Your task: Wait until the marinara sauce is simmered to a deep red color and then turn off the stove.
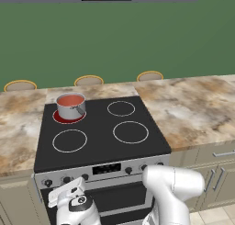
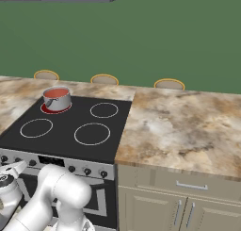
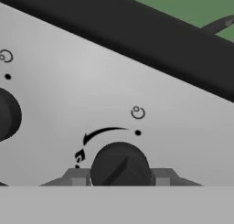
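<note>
We found the small black round knob (image 3: 120, 166) dead ahead of the gripper (image 3: 119, 175), squarely between its two dark fingertips (image 3: 77, 178), its ridge slanting diagonally. The jaws stood closed about that knob, gripping it on the silver front panel (image 3: 91, 81) of the black glass stove (image 1: 98, 127). The white arm (image 1: 172, 187) reached low, its hand levelled at the panel's left end. The orange-red marinara sauce (image 1: 70, 100) sat in the small shiny steel saucepan (image 1: 71, 107) on the glowing rear-left burner (image 1: 69, 117).
</note>
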{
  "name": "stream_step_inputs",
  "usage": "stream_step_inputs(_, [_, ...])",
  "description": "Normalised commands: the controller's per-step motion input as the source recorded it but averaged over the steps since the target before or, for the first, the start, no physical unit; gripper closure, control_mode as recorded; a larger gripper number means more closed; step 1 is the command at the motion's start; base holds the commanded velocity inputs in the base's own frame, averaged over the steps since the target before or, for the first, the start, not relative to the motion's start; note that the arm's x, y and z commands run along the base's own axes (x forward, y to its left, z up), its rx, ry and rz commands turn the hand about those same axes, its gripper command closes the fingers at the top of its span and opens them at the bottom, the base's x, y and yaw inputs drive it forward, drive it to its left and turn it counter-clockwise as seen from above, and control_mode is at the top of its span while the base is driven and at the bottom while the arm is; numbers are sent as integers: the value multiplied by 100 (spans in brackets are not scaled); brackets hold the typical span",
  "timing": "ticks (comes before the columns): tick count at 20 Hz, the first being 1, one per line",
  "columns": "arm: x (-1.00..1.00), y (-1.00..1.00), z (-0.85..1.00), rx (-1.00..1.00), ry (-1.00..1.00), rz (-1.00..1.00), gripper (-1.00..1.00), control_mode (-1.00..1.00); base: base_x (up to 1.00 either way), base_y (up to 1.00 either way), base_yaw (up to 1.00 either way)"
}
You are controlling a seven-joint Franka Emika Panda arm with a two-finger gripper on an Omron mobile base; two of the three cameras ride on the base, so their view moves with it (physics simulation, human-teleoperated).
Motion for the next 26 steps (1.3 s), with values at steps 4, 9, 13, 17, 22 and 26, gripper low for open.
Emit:
stream_step_inputs(4, [0, 0, 0, 0, 0, 0, 100, -100, 0, 0, 0])
stream_step_inputs(9, [0, 0, 0, 0, 0, 0, 100, -100, 0, 0, 0])
stream_step_inputs(13, [0, 0, 0, 0, 0, 0, 100, -100, 0, 0, 0])
stream_step_inputs(17, [0, 0, 0, 0, 0, 0, 100, -100, 0, 0, 0])
stream_step_inputs(22, [0, 0, 0, 0, 0, 0, 100, -100, 0, 0, 0])
stream_step_inputs(26, [0, 0, 0, 0, 0, 0, 100, -100, 0, 0, 0])
